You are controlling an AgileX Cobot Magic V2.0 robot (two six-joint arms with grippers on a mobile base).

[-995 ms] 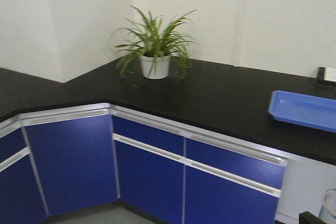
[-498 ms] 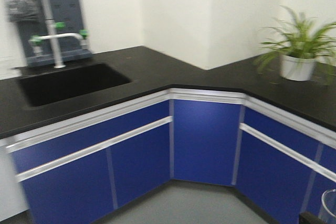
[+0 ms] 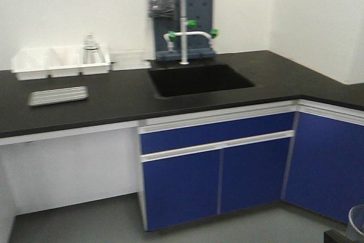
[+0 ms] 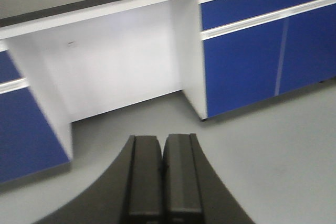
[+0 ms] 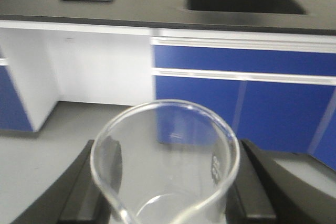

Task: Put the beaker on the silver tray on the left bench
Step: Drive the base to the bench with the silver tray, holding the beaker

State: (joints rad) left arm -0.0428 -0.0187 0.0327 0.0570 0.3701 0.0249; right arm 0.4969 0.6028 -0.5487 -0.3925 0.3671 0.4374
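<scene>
- The beaker [image 5: 166, 167] is clear glass and stands upright between the two black fingers [image 5: 79, 192] of the right pincer [image 5: 167, 198]. One finger sits against each side of its wall, so the pincer is grasping the beaker.
- Nothing can be seen inside the beaker. Its pouring lip points toward the lower left in the right wrist view.
- In the front view only a sliver of the beaker [image 3: 357, 223] shows at the lower right corner. It is off the tabletop [image 3: 119, 105], lower in the frame than the counter edge, with grey floor [image 3: 114, 220] behind it.
- The left pincer [image 4: 163, 142] is clenched. Its jaws are pressed flat together with nothing between them, and it points toward the floor and the open white knee space under the counter.
- The silver tray [image 3: 58, 95] lies flat on the black tabletop. It is left of the sink [image 3: 199, 79] and just in front of the white bins [image 3: 60, 64], without touching them.
- The tray holds nothing, and it is well apart from the beaker.
- A tap with green handles [image 3: 185, 33] rises behind the sink, in front of a dark pegboard [image 3: 170, 4].
- Blue cabinet doors [image 3: 219, 169] fill the space under the sink.
</scene>
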